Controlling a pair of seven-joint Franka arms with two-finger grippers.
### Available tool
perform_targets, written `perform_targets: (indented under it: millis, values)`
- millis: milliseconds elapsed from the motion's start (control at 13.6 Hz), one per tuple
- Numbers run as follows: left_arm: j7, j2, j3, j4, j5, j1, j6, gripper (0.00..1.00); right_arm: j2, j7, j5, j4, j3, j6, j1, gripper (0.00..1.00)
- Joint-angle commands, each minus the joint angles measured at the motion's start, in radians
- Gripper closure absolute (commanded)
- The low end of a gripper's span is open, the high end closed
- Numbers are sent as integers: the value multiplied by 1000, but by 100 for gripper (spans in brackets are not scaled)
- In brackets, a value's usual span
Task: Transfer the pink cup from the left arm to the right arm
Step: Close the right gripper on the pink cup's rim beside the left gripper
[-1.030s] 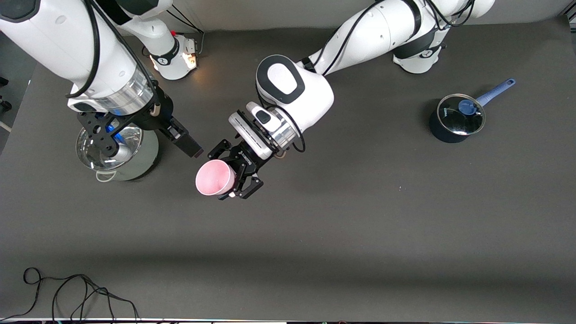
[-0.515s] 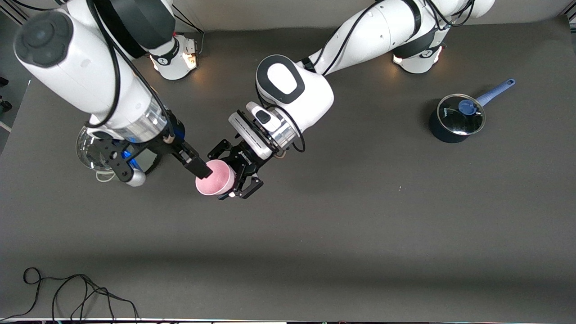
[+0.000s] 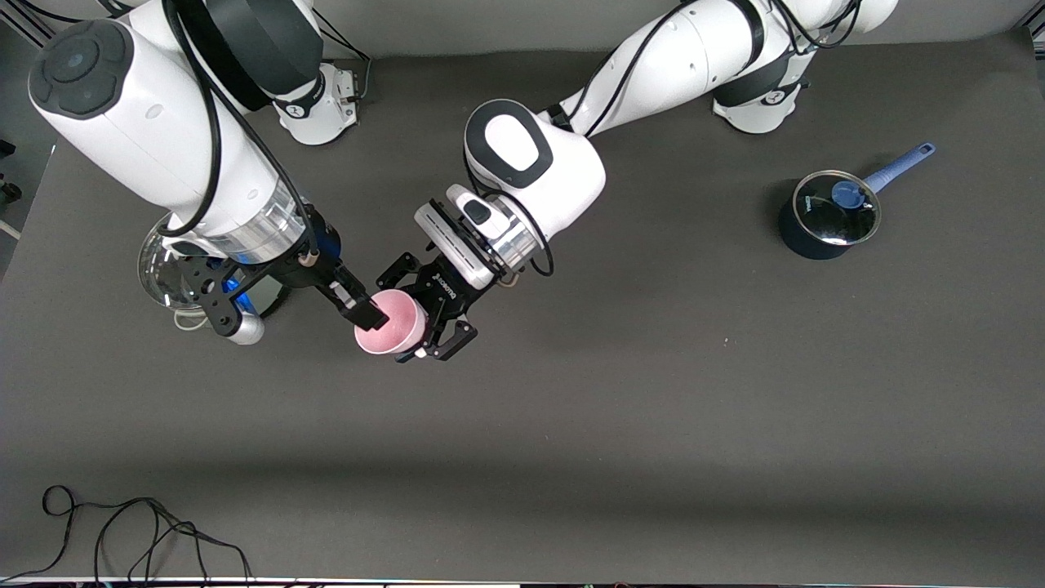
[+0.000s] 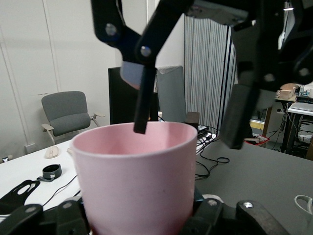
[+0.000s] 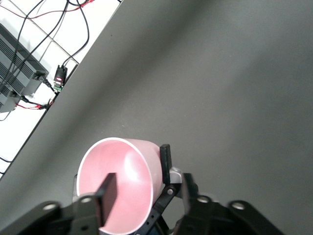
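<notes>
The pink cup (image 3: 400, 328) is held upright above the middle of the table, its mouth turned up. My left gripper (image 3: 395, 318) is shut on it, its linkage fingers (image 4: 230, 218) clasping the cup's (image 4: 137, 181) lower part. My right gripper (image 3: 366, 314) is at the rim, still open. One flat finger (image 5: 108, 196) reaches inside the cup (image 5: 132, 171) and the other stands outside the wall. In the left wrist view the right gripper (image 4: 188, 122) straddles the rim with a gap on both sides.
A grey-green pot with a glass lid (image 3: 175, 273) stands under the right arm's wrist. A blue saucepan (image 3: 826, 219) with lid sits toward the left arm's base. A black cable (image 3: 122, 531) lies near the table's front edge.
The right arm swung in over the table to the cup, and one of its fingers entered the cup's mouth. Its fingers have drawn closer together. The left gripper and cup stayed still.
</notes>
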Motion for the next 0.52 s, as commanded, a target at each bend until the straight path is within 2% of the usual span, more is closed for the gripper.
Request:
perform_targets:
  millis: [0, 368, 441]
  values:
    - [-23, -4, 15, 13, 10, -17, 20, 100, 24, 33, -16, 35, 5, 11, 7, 52]
    - [-23, -4, 15, 13, 8, -17, 20, 100, 28, 33, -17, 34, 5, 9, 10, 69]
    - [-23, -4, 15, 13, 10, -18, 20, 100, 28, 33, -17, 34, 5, 11, 10, 83]
